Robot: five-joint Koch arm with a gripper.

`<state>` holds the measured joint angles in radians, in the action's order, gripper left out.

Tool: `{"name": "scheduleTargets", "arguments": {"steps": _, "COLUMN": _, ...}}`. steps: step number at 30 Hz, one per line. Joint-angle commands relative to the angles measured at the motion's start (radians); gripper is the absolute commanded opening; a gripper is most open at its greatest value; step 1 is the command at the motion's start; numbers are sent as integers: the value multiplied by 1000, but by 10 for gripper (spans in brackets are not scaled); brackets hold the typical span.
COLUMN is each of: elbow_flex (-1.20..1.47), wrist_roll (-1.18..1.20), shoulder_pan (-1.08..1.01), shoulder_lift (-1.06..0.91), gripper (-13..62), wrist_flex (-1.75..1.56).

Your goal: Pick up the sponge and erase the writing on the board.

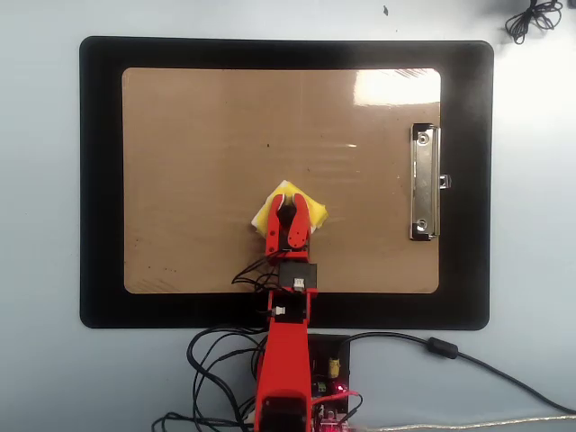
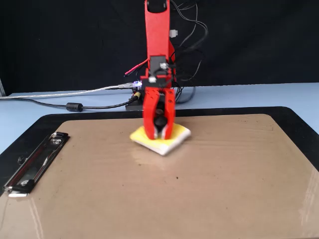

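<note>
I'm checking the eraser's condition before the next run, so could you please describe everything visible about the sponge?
The sponge is a small square yellow block with a white face showing at its near edge in the fixed view. It looks soft and foam-like. It lies flat, turned diamond-wise, near the middle of the tan clipboard, resting on its surface. The red end effector comes down over it, jaws on either side, hiding most of its top.
</note>
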<state>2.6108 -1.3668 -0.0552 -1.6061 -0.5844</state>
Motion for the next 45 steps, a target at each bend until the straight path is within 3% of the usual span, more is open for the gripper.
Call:
{"name": "scheduleTargets", "arguments": {"steps": 1, "elbow_flex": -143, "wrist_roll": 51, "shoulder_pan": -41, "shoulder_lift": 124, "gripper": -82, "wrist_flex": -17}}
{"name": "scheduleTargets", "arguments": {"steps": 6, "elbow_flex": -528, "wrist_roll": 52, "shoulder_pan": -80, "shoulder_lift": 508, "gripper": -81, "wrist_flex": -23}}
{"name": "scheduleTargets", "arguments": {"steps": 9, "elbow_flex": -431, "wrist_roll": 51, "shoulder_pan": -75, "shoulder_lift": 442, "gripper": -82, "wrist_flex": -35}}
{"name": "scheduleTargets", "arguments": {"steps": 14, "elbow_flex": -35, "wrist_roll": 41, "shoulder_pan": 11, "shoulder_lift": 67, "gripper": -82, "wrist_flex": -46}}
{"name": "scheduleTargets", "arguments": {"steps": 17, "elbow_flex": 55, "wrist_roll": 41, "shoulder_pan": 23, "shoulder_lift": -64, "gripper": -81, "wrist_flex": -38}}
{"name": "scheduleTargets", "arguments": {"steps": 20, "elbow_flex": -64, "wrist_roll": 41, "shoulder_pan": 28, "shoulder_lift": 51, "gripper": -81, "wrist_flex": -34}}
{"name": "scheduleTargets", "arguments": {"steps": 26, "elbow_flex": -594, "wrist_roll": 40, "shoulder_pan": 170, "shoulder_lift": 572, "gripper": -81, "wrist_flex": -35}}
{"name": "scheduleTargets", "arguments": {"steps": 29, "elbow_flex": -565, "wrist_roll": 3, "shoulder_pan": 206, "shoulder_lift": 545, "gripper": -81, "wrist_flex": -35}}
{"name": "scheduleTargets", "arguments": {"steps": 35, "elbow_flex": -273, "wrist_roll": -41, "shoulder_pan": 235, "shoulder_lift": 249, "gripper": -81, "wrist_flex": -20}}
{"name": "scheduleTargets", "arguments": {"steps": 45, "elbow_flex": -356, "wrist_roll": -192, "shoulder_pan": 439, "shoulder_lift": 307, "gripper": -81, "wrist_flex": 60}}
